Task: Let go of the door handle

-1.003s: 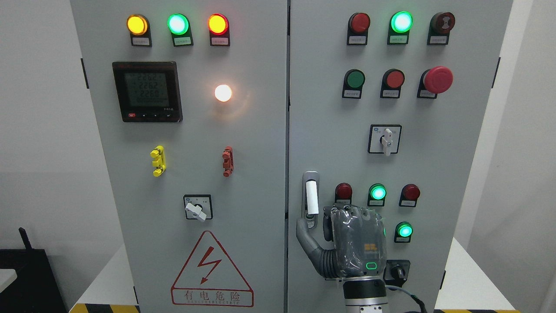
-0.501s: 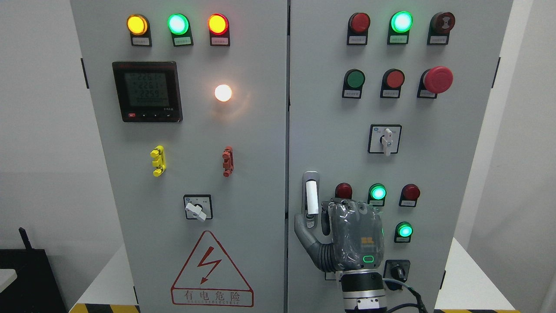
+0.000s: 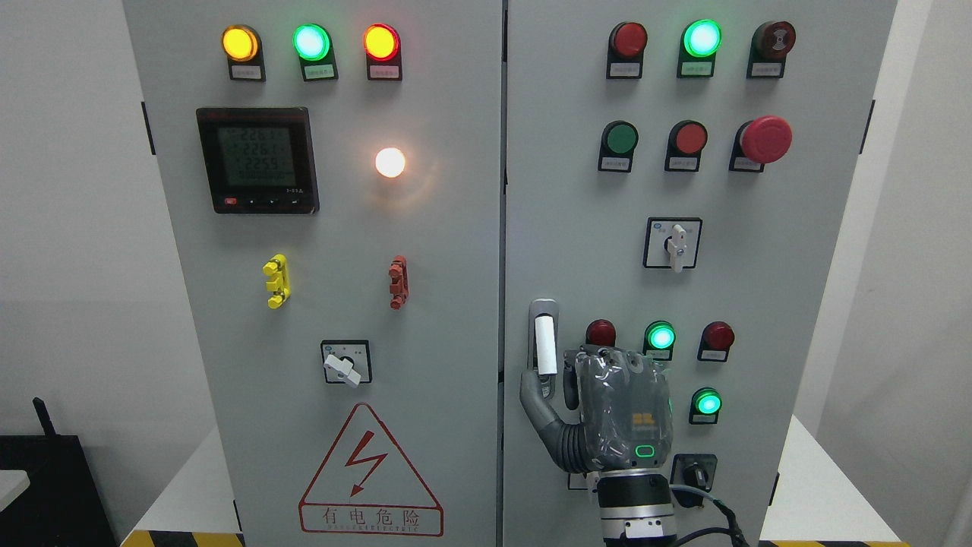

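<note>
Right hand (image 3: 619, 414): grey, wrapped in clear film, rising from the bottom edge right of centre on a silver wrist; back of the hand faces the camera; thumb (image 3: 535, 399) stretched up and left, its tip at the lower end of the door handle; the other fingers hidden behind the palm, so whether they curl on anything cannot be told; contact between thumb and handle also unclear.

Door handle (image 3: 544, 343): white upright lever in a grey recessed plate, at the left edge of the right cabinet door (image 3: 683, 289), just left of and above the hand.

Right door, lower cluster: dark red lamp (image 3: 601, 333), lit green lamp (image 3: 661, 336), second red lamp (image 3: 717, 336); another lit green lamp (image 3: 708, 402) below; black key switch (image 3: 695, 472) partly behind the wrist.

Right door, upper part: white rotary selector (image 3: 674, 243); red mushroom stop button (image 3: 765, 139).

Left cabinet door (image 3: 342, 304): digital meter (image 3: 257, 159); amber, green and red lamps along the top; glowing white lamp (image 3: 390, 162); yellow clip (image 3: 276, 280); red clip (image 3: 398, 282); selector switch (image 3: 345, 362); red lightning warning triangle (image 3: 370, 472).
</note>
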